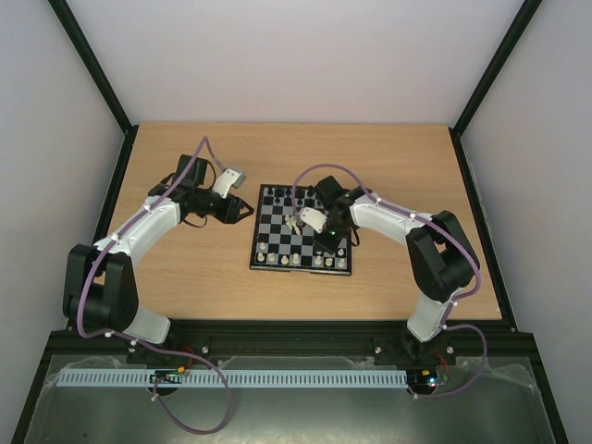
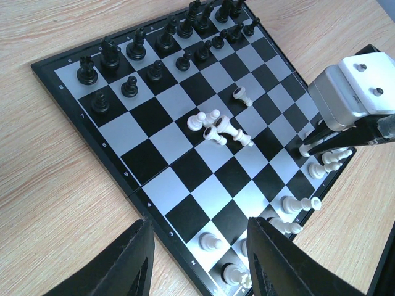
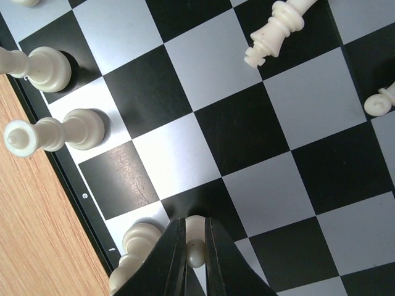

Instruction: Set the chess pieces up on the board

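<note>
R gripper (image 3: 195, 227) pinches cream piece (image 3: 195, 251), prob. pawn; L gripper (image 2: 200, 227) open, empty.

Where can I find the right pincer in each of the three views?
Top external: the right pincer is over the board's near right part.
Left wrist: at the right edge, tips down among white pieces.
Right wrist: bottom centre, shut on a white piece.
Shared landmark: the row of white pieces along the board's edge.
</note>
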{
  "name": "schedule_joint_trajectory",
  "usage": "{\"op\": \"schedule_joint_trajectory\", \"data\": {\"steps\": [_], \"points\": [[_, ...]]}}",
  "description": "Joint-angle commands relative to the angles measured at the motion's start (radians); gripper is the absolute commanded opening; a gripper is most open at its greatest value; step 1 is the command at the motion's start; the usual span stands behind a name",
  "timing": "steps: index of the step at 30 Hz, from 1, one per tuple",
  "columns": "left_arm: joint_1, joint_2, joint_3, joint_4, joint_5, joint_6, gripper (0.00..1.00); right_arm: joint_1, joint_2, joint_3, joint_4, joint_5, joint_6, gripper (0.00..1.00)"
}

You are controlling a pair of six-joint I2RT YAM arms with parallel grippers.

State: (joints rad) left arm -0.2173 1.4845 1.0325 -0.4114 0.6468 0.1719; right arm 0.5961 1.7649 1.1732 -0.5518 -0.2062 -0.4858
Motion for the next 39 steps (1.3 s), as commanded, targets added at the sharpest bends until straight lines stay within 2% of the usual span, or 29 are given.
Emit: {"op": "schedule_joint_trajectory", "data": {"steps": [1, 6, 17, 24, 28, 32, 35, 39], "points": [[0.007, 0.001, 0.007, -0.013, 0.011, 0.006, 0.45, 0.005, 0.02, -0.008, -0.004, -0.001, 0.008, 0.07], [0.007, 0.0, 0.005, -0.02, 0.009, 0.011, 0.45, 0.005, 0.029, -0.013, 0.006, -0.002, 0.018, 0.08], [0.007, 0.003, 0.009, -0.026, 0.011, 0.017, 0.45, -0.001, -0.028, 0.028, -0.051, 0.021, -0.022, 0.25], [-0.001, 0.024, 0.035, -0.055, -0.036, 0.085, 0.44, -0.078, -0.05, 0.122, -0.064, -0.026, 0.107, 0.27], [-0.049, 0.025, 0.059, -0.108, -0.071, 0.225, 0.42, -0.137, -0.016, 0.16, -0.055, -0.034, 0.177, 0.27], [-0.132, 0.046, 0.123, -0.198, -0.115, 0.477, 0.42, -0.213, -0.01, 0.181, -0.063, -0.076, 0.202, 0.27], [-0.173, 0.076, 0.168, -0.205, -0.132, 0.648, 0.43, -0.25, -0.028, 0.175, -0.077, -0.109, 0.205, 0.27], [-0.225, 0.165, 0.272, -0.23, -0.149, 0.817, 0.43, -0.281, -0.08, 0.131, -0.081, -0.111, 0.199, 0.27]]}}
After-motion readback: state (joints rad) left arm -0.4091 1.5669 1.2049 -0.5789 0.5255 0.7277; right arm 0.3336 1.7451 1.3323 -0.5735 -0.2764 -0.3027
